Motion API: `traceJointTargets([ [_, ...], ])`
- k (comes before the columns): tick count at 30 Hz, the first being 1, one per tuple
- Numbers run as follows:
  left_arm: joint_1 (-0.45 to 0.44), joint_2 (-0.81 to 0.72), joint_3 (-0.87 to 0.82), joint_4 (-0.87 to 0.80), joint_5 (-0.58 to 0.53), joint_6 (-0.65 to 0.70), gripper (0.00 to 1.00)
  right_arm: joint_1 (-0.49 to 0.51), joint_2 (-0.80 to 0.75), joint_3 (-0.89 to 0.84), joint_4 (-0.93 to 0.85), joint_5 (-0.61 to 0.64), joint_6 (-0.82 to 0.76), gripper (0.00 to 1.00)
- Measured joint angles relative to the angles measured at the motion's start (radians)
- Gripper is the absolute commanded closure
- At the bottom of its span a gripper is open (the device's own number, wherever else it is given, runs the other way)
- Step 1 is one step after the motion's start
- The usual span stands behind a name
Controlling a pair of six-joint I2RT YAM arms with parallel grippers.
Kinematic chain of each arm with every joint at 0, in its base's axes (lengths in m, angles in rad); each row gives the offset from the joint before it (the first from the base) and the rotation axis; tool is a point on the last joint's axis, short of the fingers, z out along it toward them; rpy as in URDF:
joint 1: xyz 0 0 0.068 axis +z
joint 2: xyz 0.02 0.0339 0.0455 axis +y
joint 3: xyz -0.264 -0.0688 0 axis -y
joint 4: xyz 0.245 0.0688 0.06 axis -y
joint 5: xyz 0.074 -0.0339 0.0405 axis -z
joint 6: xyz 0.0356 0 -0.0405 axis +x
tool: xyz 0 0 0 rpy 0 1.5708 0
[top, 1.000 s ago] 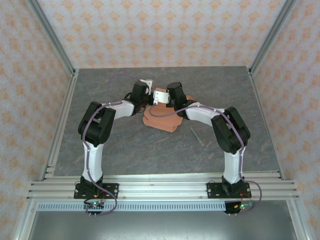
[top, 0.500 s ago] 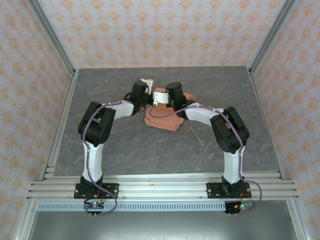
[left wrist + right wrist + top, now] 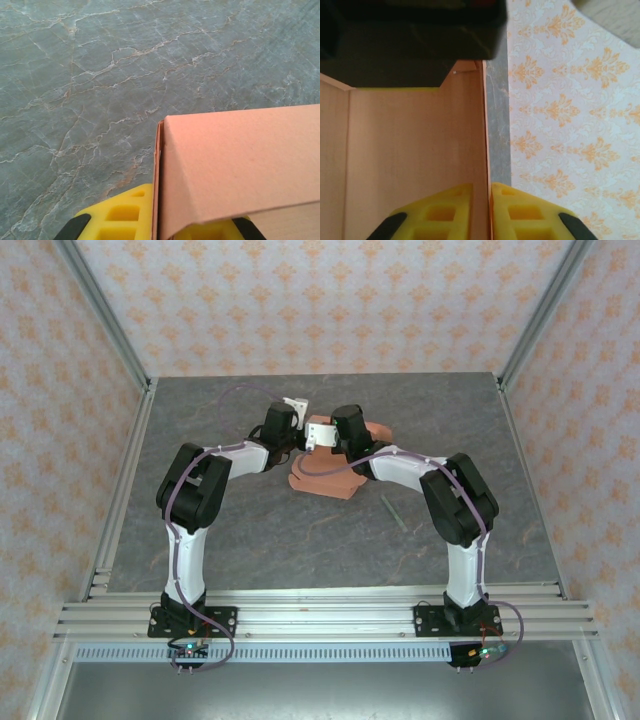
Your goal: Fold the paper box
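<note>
The paper box (image 3: 330,480) is salmon-orange card, partly folded, lying mid-table between both arms. My left gripper (image 3: 298,445) reaches it from the left. In the left wrist view my left gripper (image 3: 167,215) is shut on a thin upright wall of the paper box (image 3: 240,160), and a folded panel covers its right finger. My right gripper (image 3: 320,443) meets the card from the right. In the right wrist view my right gripper (image 3: 482,192) has its yellow fingers (image 3: 440,215) opening around an edge-on wall of the paper box (image 3: 415,150).
A thin grey stick (image 3: 392,511) lies on the grey marbled table (image 3: 250,540) just right of the card. A black part of the other arm (image 3: 410,40) hangs close above the card in the right wrist view. Patterned walls and metal rails enclose the table.
The card's near edge has drawn slightly back toward the grippers. Both arms have barely moved.
</note>
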Motion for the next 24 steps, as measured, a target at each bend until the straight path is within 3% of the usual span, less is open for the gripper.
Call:
traceJointTargets([
  [9, 0.001, -0.051, -0.064, -0.002, -0.032, -0.004, 1.0, 0.009, -0.058, -0.029, -0.039, -0.041, 0.223, 0.47],
  [18, 0.001, -0.137, -0.149, -0.008, -0.127, -0.031, 1.0, 0.013, -0.27, -0.083, -0.1, -0.123, 0.587, 0.35],
  [24, 0.001, -0.206, -0.201, -0.009, -0.187, -0.073, 1.0, 0.013, -0.402, -0.091, -0.201, -0.156, 0.924, 0.28],
])
